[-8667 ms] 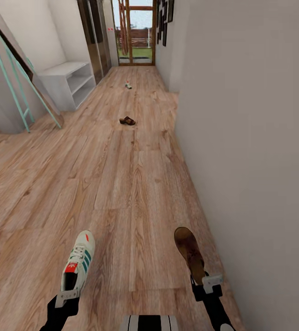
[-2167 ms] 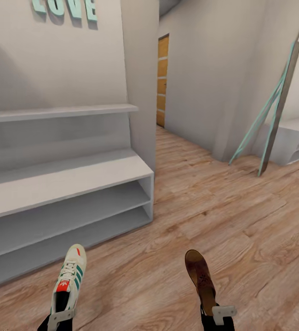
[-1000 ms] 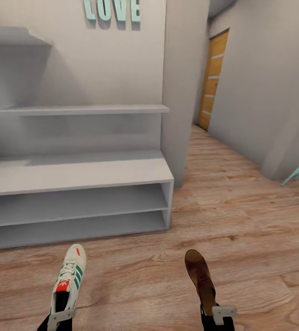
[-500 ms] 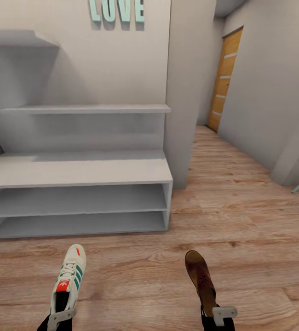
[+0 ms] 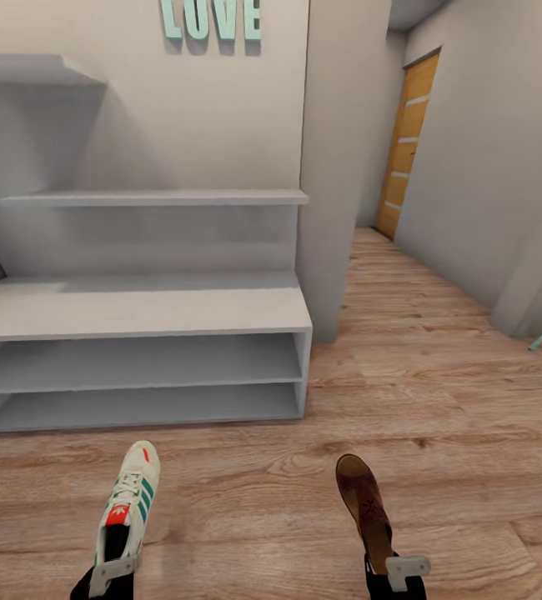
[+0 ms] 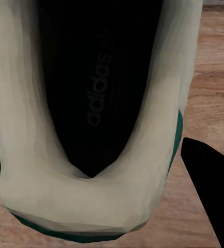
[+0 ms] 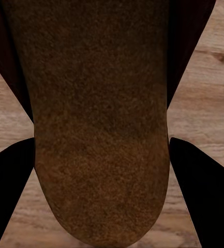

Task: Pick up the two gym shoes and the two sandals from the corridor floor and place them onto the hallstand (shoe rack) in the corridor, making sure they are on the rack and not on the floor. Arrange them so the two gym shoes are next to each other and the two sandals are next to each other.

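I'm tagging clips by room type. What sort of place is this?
Most likely a home entrance corridor: a low grey shoe rack with open shelves against the wall, teal LOVE letters above it, and wood-plank floor running to a wooden door.

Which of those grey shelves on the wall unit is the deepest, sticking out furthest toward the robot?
The bench top, the broad slab directly above the two open shelf rows. The floating shelf higher up is much shallower and sits back against the wall.

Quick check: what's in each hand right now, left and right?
Left hand: closed on a gym shoe, gripped at the heel.
Right hand: closed on a sandal, gripped at the heel end.
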You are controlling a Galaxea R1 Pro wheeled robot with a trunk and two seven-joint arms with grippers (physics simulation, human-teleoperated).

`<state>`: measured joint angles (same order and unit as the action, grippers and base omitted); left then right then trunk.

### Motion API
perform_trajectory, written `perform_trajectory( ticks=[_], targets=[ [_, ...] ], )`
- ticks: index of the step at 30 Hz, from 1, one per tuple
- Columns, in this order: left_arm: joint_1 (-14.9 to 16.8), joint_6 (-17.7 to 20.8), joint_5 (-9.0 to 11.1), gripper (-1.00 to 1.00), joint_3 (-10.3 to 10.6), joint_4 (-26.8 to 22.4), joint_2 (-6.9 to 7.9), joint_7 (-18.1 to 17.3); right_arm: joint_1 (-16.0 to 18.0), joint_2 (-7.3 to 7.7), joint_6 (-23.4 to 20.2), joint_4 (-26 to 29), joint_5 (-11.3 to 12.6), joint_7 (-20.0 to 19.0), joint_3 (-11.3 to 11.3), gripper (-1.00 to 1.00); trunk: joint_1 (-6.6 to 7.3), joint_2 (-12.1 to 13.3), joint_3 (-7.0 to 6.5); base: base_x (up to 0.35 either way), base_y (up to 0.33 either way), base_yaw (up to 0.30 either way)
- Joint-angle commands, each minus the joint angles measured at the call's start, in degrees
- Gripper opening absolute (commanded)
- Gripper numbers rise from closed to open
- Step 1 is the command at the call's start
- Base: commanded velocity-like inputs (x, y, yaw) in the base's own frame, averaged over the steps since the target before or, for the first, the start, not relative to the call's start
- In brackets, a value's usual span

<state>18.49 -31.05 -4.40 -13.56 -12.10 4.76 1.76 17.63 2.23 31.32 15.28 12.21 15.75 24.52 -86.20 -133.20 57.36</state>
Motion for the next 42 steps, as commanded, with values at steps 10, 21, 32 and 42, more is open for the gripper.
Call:
perform_trajectory(
  ticks=[10, 21, 32, 42],
  targets=[
    [7.2, 23.9, -0.4, -1.00, -0.2, -5.8, -1.31, -2.8, 0.0, 6.04, -0.1, 0.4, 4.8, 0.0, -6.7, -1.00, 0.01, 0.0, 0.05, 0.000, 0.000, 0.000],
    [19.4, 42.6, -0.5, -1.00, 0.0, -9.0, -3.26, -7.9, 0.0, 6.47, -0.1, 0.4, 6.9, -0.2, -10.6, -1.00, 0.01, 0.0, 0.05, 0.000, 0.000, 0.000],
    [27.8, 50.4, -0.6, -1.00, 1.8, -9.1, -5.46, -7.6, 0.0, 6.30, -0.1, 0.4, 6.8, -0.1, -10.6, -1.00, 0.01, 0.0, 0.05, 0.000, 0.000, 0.000],
    [31.7, 54.7, -0.8, -1.00, 2.1, -12.0, -4.93, -7.1, 0.0, 6.29, -0.1, 0.5, 7.0, -0.1, -11.0, -1.00, -0.65, -1.2, 0.74, 0.000, 0.000, 0.000]
  ],
)
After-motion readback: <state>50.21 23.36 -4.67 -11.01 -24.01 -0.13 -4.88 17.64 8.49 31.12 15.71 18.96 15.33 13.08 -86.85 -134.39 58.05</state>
